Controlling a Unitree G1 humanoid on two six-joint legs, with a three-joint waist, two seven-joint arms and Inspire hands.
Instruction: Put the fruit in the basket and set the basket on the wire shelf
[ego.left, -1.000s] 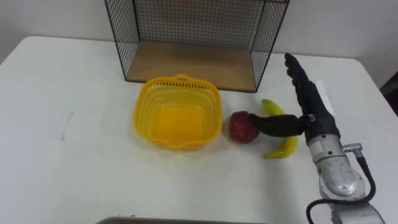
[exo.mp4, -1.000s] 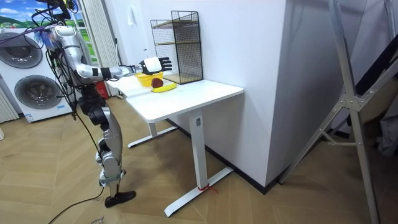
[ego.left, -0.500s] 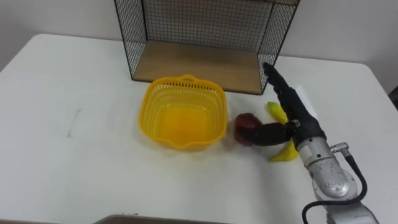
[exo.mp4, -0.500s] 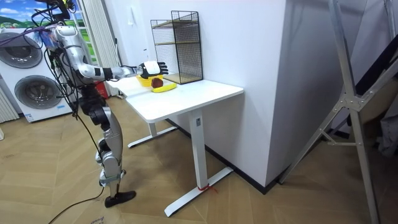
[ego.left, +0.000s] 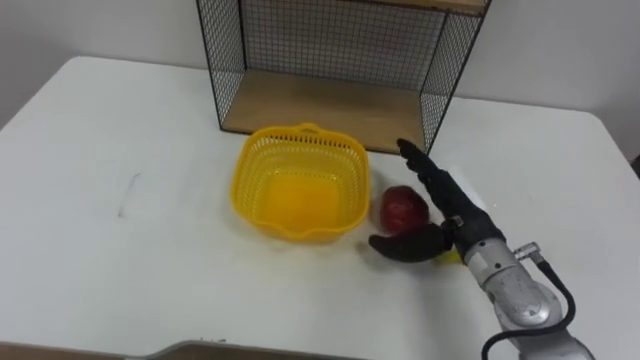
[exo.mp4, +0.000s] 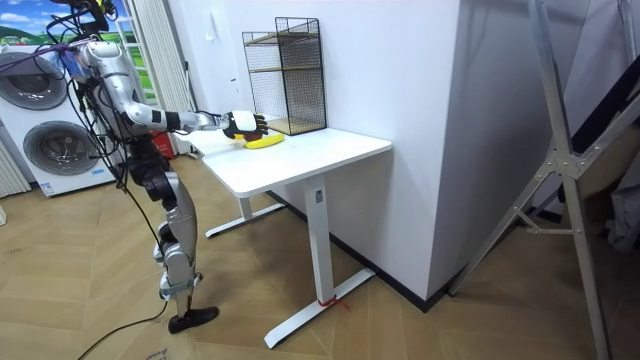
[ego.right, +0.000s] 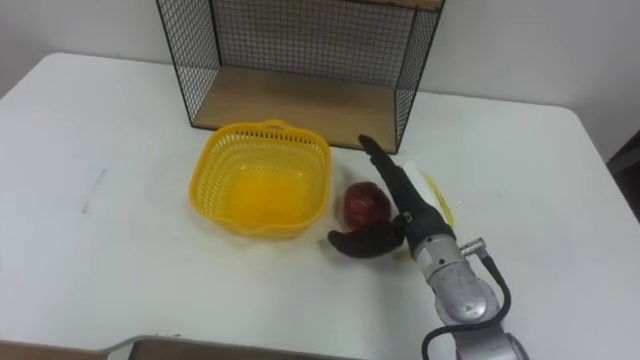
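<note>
Apple (ego.left: 403, 207) now sits between thumb and straight fingers of the right hand (ego.left: 455, 222), which has dropped and swung in around it. Hand is spread, not clamped yet. Banana (ego.right: 440, 200) lies under the palm. Basket (ego.left: 302, 131), left of the hand, is empty, shelf (ego.left: 320, 100) beyond the fingertips. Grasp looks next.

The white tabletop (ego.left: 120, 130) carried a wire shelf (ego.left: 320, 105) standing toward its far edge. Just in front of the shelf sat a yellow basket (ego.left: 303, 131). A red apple (ego.left: 403, 207) lay just beside the basket, to the robot's right, and a banana (exo.mp4: 264, 142) lay near the apple, further right.
</note>
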